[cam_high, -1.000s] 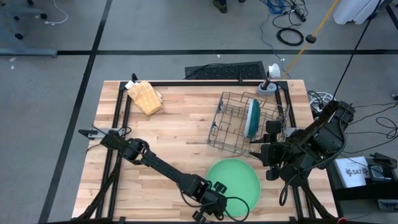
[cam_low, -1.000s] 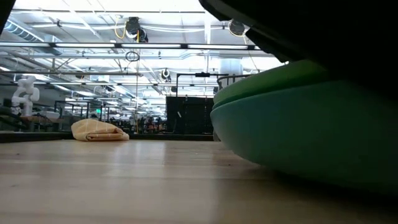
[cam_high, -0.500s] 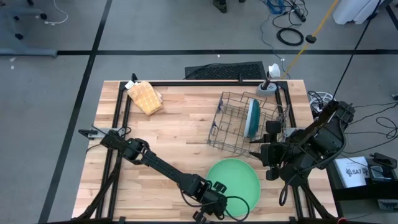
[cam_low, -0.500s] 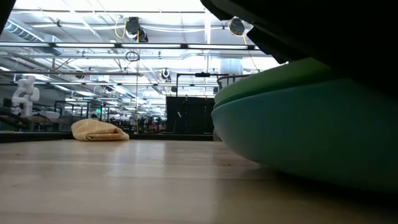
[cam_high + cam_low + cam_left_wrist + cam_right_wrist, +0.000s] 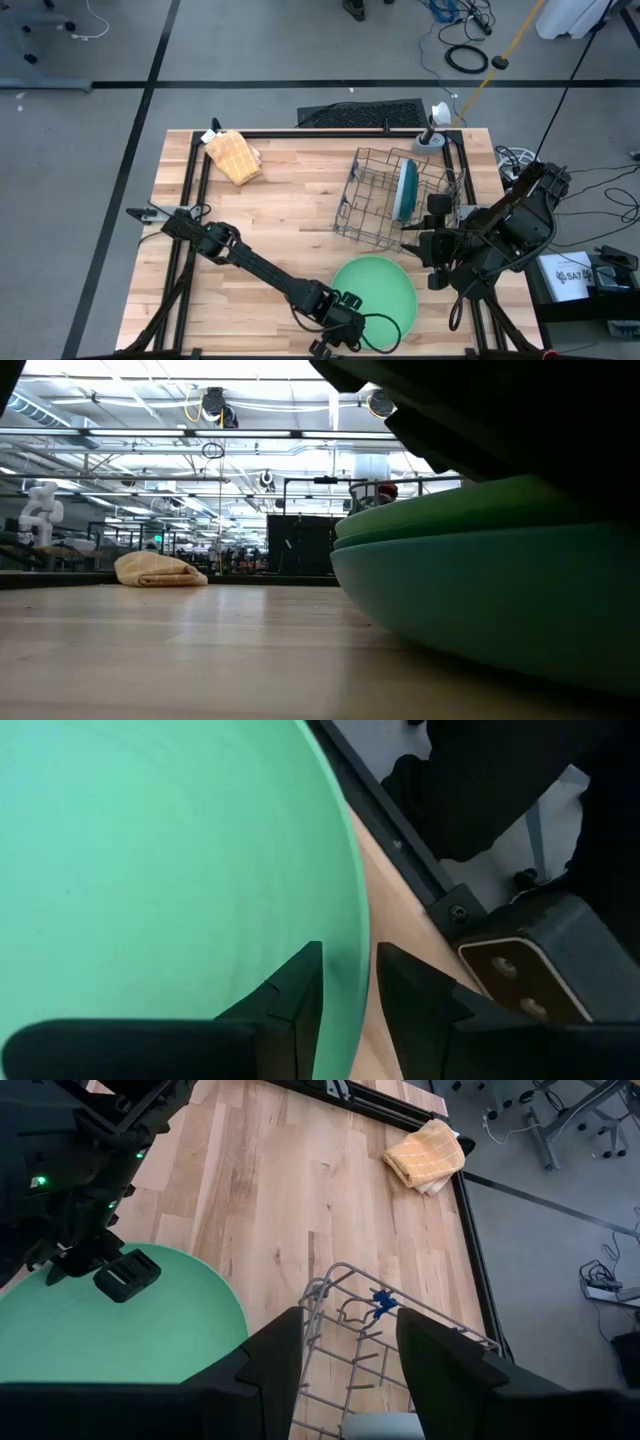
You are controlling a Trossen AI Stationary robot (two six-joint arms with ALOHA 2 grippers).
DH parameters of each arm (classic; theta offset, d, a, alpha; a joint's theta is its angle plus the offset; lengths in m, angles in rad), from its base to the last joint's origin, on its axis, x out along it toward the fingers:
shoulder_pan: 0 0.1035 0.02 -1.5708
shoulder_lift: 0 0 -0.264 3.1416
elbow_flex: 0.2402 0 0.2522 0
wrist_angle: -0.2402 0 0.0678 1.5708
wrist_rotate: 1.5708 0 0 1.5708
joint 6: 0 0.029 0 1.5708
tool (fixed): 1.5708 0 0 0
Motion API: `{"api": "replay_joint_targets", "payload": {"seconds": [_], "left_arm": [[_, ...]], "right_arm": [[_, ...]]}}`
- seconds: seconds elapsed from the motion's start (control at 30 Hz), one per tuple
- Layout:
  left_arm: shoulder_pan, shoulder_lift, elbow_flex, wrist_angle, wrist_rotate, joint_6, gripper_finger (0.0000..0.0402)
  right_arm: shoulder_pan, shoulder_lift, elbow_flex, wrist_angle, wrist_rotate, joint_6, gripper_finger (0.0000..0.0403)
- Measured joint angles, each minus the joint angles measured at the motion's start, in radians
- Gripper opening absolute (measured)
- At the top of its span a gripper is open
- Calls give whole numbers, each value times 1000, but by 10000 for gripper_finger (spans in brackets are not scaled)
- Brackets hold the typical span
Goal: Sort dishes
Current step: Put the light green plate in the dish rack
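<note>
Light green plate (image 5: 377, 287) lies on the near side of the wooden table (image 5: 290, 210). Left gripper (image 5: 347, 982) has its jaws partly open astride the plate's near rim. Right gripper (image 5: 345, 1342), jaws partly open and empty, waits above the wire rack (image 5: 385, 195).

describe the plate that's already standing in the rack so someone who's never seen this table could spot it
On the wooden table, look toward the far right part, where a wire rack sits. The plate in the rack stands on edge in its middle, dark teal with a pale face. Unlike the large light green plate lying flat near the table's front edge, it is upright and smaller.
</note>
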Motion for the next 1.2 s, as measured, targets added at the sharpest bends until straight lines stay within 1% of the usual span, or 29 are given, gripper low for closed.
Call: {"api": "replay_joint_targets", "payload": {"seconds": [0.1, 0.3, 0.37, 0.67, 1.1, 1.2], "left_arm": [[0, 0, 0, -7, -3, 3, 92], [-1, -3, 0, 0, -9, 12, 24], [-1, -4, 0, 2, -10, 33, 12], [2, -6, 0, 1, 1, 38, 14], [13, -63, 0, -5, 15, 50, 12], [15, -63, -5, -8, 15, 48, 21]], "right_arm": [[0, 0, 0, 0, 0, 0, 155], [0, 0, 0, 0, 0, 0, 155], [0, 0, 0, 0, 0, 0, 155], [0, 0, 0, 0, 0, 0, 155], [0, 0, 0, -6, 0, 0, 155], [0, 0, 0, -6, 0, 0, 155]]}}
